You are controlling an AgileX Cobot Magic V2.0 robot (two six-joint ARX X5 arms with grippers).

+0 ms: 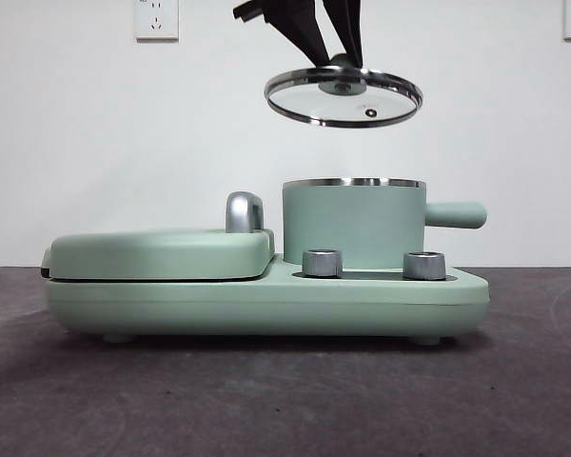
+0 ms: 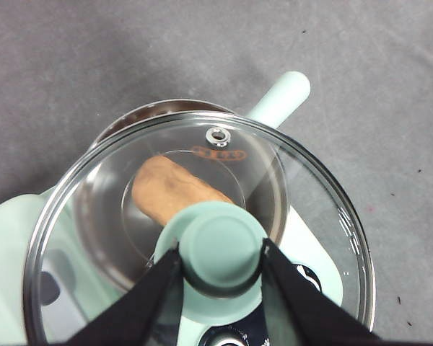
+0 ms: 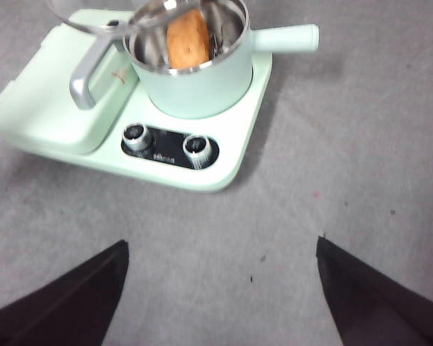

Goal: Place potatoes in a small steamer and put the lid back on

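— Knobs [image 1: 323, 263] front the cooker; behind, the pot [image 1: 352, 224] holds the potato [image 3: 187, 40].

— Step? Left claw [image 2: 220, 252], clamped on the lid [image 1: 344, 97], hovers above; lowering squarely comes next. Right claw [image 3: 220, 288] waits, spread, empty.

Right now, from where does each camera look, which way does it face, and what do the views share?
Front view: low, at table height, facing the small steamer; the left gripper holds the lid above it.
Left wrist view: looks down past its jaws, shut on the lid's knob, at the potato.
Right wrist view: high, set back, open jaws.
All three share the steamer.
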